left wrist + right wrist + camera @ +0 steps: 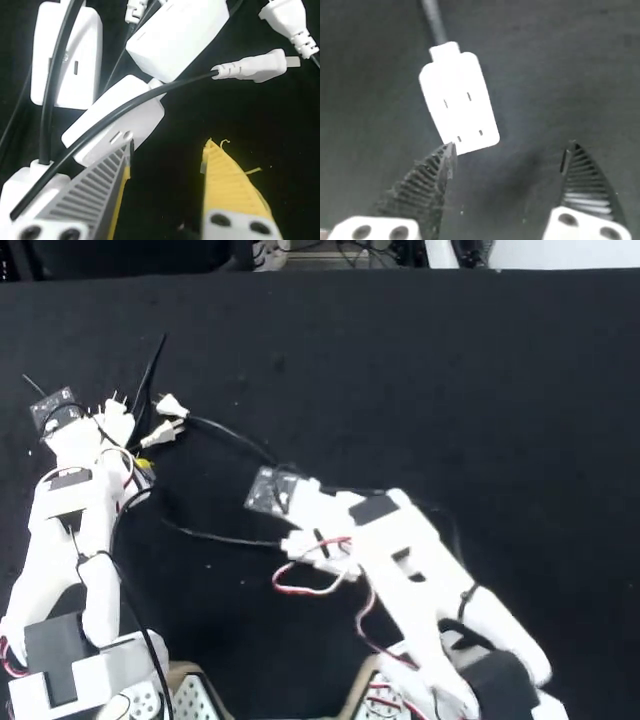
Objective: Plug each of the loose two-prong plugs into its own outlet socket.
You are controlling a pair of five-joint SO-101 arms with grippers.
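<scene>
Black table (450,390), left gripper (169,145) and right gripper (512,146) both low over sockets (457,105), jaws apart.

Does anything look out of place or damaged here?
Yes: by the left gripper, white outlet blocks lie heaped at angles with black cords draped across them; frayed yellow strands stick out from its yellow finger.

Overhead; wrist cameras (close) behind jaws
</scene>
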